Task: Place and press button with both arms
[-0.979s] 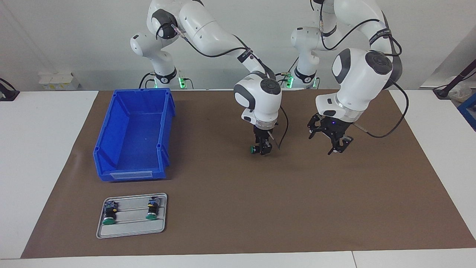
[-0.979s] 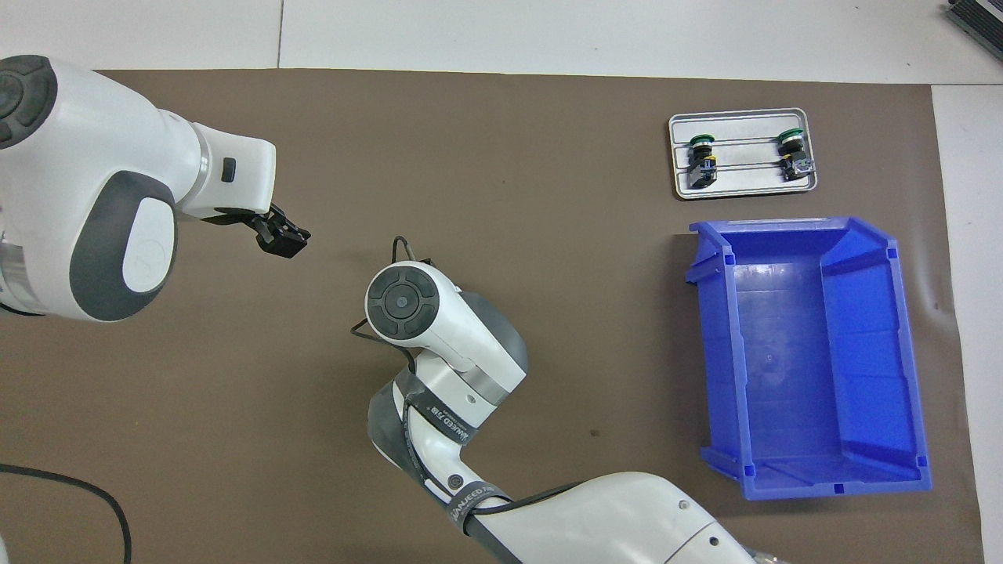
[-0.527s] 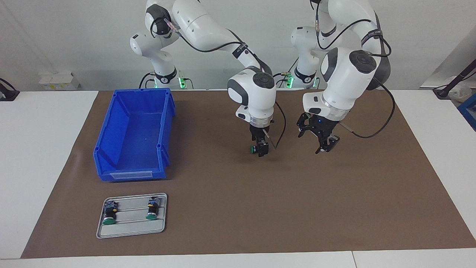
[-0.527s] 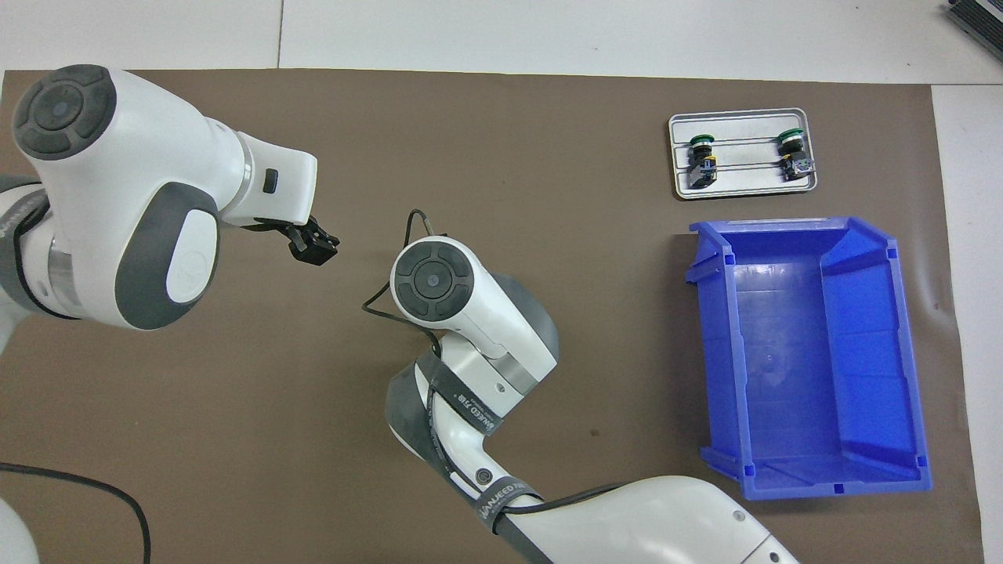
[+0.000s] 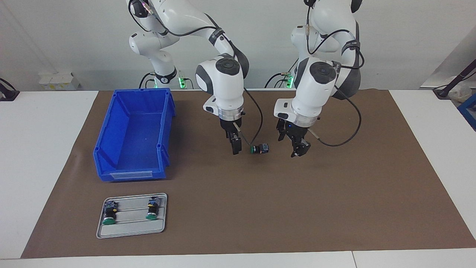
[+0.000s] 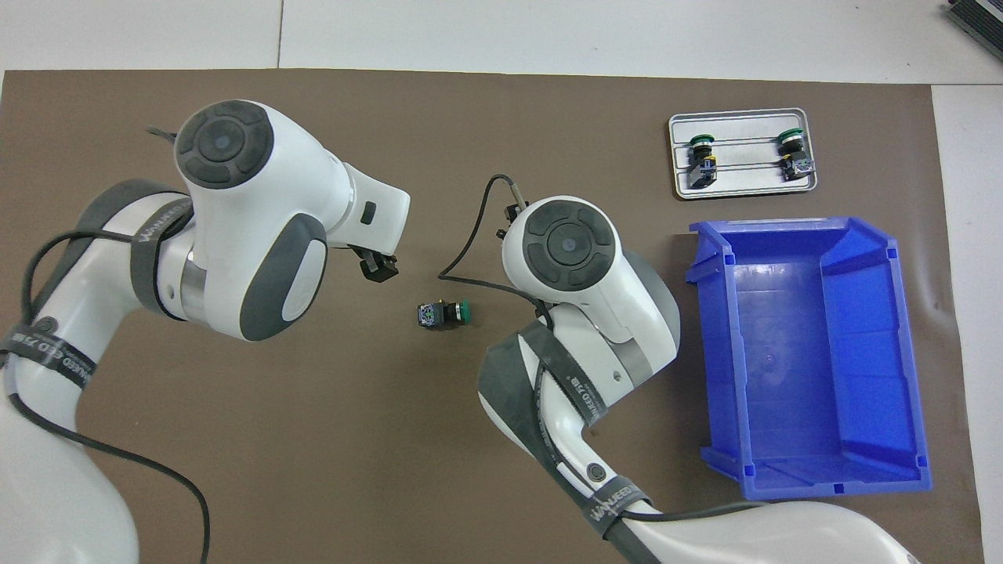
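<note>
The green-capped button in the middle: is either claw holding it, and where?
Neither. The button lies on its side on the mat between the right gripper and the left gripper.

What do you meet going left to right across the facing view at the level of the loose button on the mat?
Blue bin → right gripper → button → left gripper.

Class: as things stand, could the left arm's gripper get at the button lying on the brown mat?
Probably yes: the button lies bare on the mat, with the left gripper beside it and nothing between.
</note>
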Controlling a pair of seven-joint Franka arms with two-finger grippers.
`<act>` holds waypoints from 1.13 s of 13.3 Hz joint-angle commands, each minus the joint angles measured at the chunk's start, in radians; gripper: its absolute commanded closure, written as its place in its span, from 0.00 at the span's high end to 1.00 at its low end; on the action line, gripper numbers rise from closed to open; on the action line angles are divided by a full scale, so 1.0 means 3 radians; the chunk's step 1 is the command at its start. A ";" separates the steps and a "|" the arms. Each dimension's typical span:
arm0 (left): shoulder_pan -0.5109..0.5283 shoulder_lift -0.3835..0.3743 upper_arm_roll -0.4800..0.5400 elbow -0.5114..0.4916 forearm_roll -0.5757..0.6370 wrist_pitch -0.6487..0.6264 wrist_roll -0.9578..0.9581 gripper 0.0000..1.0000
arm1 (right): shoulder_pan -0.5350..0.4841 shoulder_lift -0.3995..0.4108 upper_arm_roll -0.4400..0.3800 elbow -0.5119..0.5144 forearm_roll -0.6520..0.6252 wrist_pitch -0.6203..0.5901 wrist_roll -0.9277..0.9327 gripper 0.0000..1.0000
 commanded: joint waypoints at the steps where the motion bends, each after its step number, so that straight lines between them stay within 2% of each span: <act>1: -0.0261 0.0187 0.0071 0.0068 0.0078 0.0053 -0.0015 0.84 | -0.0260 -0.0206 0.0041 -0.0138 0.0003 -0.0104 -0.0399 0.94; 4: -0.0450 0.0336 0.0066 0.0069 0.0333 0.0078 -0.0107 0.84 | -0.0521 -0.0303 0.0041 -0.0138 0.0018 -0.0165 -0.0712 0.94; 9: -0.0593 0.0382 0.0066 -0.0181 0.0395 0.0349 -0.0123 0.83 | -0.0970 -0.0472 0.0046 -0.0133 0.0033 -0.0355 -0.1325 0.94; 15: -0.0655 0.0367 0.0066 -0.0478 0.0471 0.0523 -0.0123 0.85 | -0.1446 -0.0732 0.0041 -0.0122 0.0140 -0.0784 -0.2913 0.94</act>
